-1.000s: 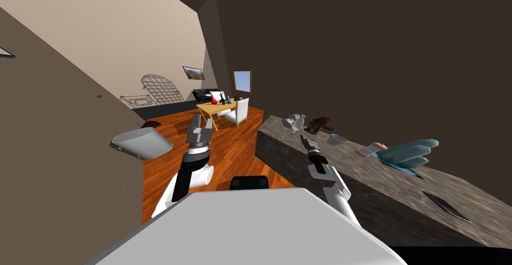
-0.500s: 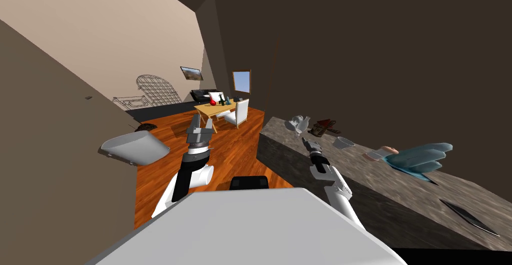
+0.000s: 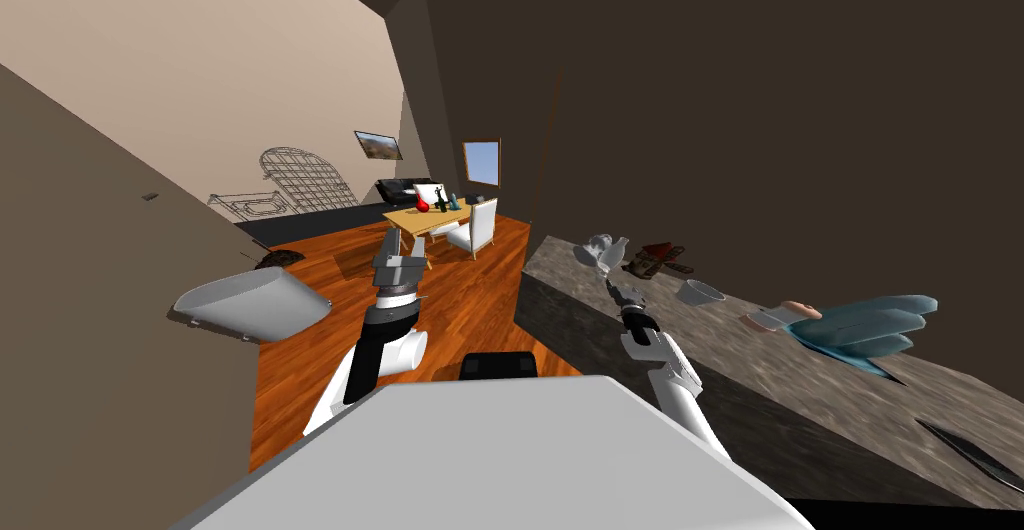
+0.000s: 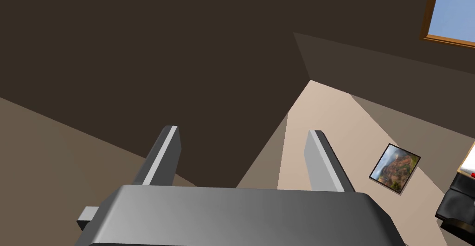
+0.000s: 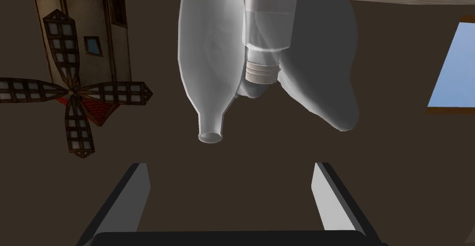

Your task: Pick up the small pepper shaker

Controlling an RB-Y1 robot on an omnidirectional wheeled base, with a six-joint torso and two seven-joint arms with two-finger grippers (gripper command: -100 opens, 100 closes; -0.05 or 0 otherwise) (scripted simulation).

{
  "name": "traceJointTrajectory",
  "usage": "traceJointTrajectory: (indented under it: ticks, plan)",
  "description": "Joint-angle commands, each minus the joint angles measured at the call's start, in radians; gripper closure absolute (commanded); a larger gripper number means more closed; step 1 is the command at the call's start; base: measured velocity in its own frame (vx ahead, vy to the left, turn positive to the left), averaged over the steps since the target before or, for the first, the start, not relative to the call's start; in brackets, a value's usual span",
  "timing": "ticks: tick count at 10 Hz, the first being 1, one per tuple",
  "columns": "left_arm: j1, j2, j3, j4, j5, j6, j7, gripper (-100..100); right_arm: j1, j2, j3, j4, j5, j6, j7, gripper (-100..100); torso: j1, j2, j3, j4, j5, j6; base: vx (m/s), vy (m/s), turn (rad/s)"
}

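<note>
The right claw (image 5: 230, 166) is hanging wide open, its 2 fingers (image 5: 125, 197) standing well apart and gripping nothing, with dark wall showing between them. It is pointing at the pepper shaker (image 5: 268, 29), a slim white cylinder with a ribbed collar and a rounded tip. The shaker is standing near the end of the mottled grey-brown surface (image 3: 700, 354), just ahead of the fingertips and apart from them. A white narrow-necked bottle (image 5: 208, 62) is standing just beside the shaker on 1 side, overlapping it in the right wrist view, so I cannot tell whether they are touching. A rounded white lump (image 5: 324, 71) is sitting just behind the shaker on the other side. A brown windmill ornament (image 5: 69, 76) is standing near the shaker, beyond the bottle. Further along from the shaker, a small white bowl (image 3: 700, 292) is sitting past the windmill, and a blue glove-like shape (image 3: 860, 322) is lying well apart from the shaker, beyond that bowl. The left claw (image 3: 401, 244) is hovering over the wooden floor (image 3: 480, 294), well apart from the shaker, its 2 fingers spread open and holding nothing.
</note>
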State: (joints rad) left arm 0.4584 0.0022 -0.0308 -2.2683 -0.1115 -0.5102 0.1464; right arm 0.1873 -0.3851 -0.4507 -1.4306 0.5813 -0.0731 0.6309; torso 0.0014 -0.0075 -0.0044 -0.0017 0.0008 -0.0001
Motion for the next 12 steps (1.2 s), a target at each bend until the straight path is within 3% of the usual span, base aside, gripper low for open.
traceJointTrajectory:
  ticks: [1, 2, 6, 8, 9, 10, 11, 12]
  plan:
    - [0.0, 0.0, 0.0, 0.0, 0.0, 0.0, 0.0, 0, -0.008, -0.008, -0.006, 0.038, 0.013, 0.004, 0.021, -100, 0.0, 0.0, 0.0, 0.0, 0.0, 0.0, 0.135, 0.05, -0.052]
    - [0.0, 0.0, 0.0, 0.0, 0.0, 0.0, 0.0, 0, -0.023, -0.015, -0.013, 0.087, 0.03, 0.009, 0.046, -100, 0.0, -0.001, -0.001, 0.0, 0.0, 0.0, 0.232, 0.071, -0.087]
    - [0.0, 0.0, 0.0, 0.0, 0.0, 0.0, 0.0, 0, -0.055, -0.039, -0.03, 0.198, 0.069, 0.021, 0.104, -100, 0.001, -0.007, -0.004, -0.002, 0.0, 0.0, 0.212, 0.056, -0.047]
    - [0.0, 0.0, 0.0, 0.0, 0.0, 0.0, 0.0, 0, -0.063, -0.037, -0.037, 0.211, 0.074, 0.015, 0.11, -100, 0.0, -0.003, -0.002, -0.001, 0.0, 0.0, 0.103, 0.044, -0.021]
    - [0.0, 0.0, 0.0, 0.0, 0.0, 0.0, 0.0, 0, -0.063, -0.037, -0.038, 0.214, 0.075, 0.014, 0.113, 0, -0.001, 0.001, 0.001, 0.0, 0.0, 0.0, 0.013, 0.005, 0.002]
    - [0.0, 0.0, 0.0, 0.0, 0.0, 0.0, 0.0, 0, -0.113, -0.051, -0.019, 0.264, 0.058, -0.016, 0.136, -100, -0.002, 0.005, 0.003, 0.001, 0.0, 0.0, 0.025, 0.016, -0.205]
    - [0.0, 0.0, 0.0, 0.0, 0.0, 0.0, 0.0, 0, -0.113, -0.051, -0.019, 0.28, 0.058, -0.016, 0.136, -100, -0.002, 0.005, 0.003, 0.001, 0.0, 0.001, 0.025, 0.023, -0.105]
    - [0.0, 0.0, 0.0, 0.0, 0.0, 0.0, 0.0, 0, -0.156, -0.065, -0.001, 0.314, 0.042, -0.045, 0.16, -100, -0.002, 0.006, 0.003, 0.001, 0.0, 0.0, 0.029, 0.033, -0.189]
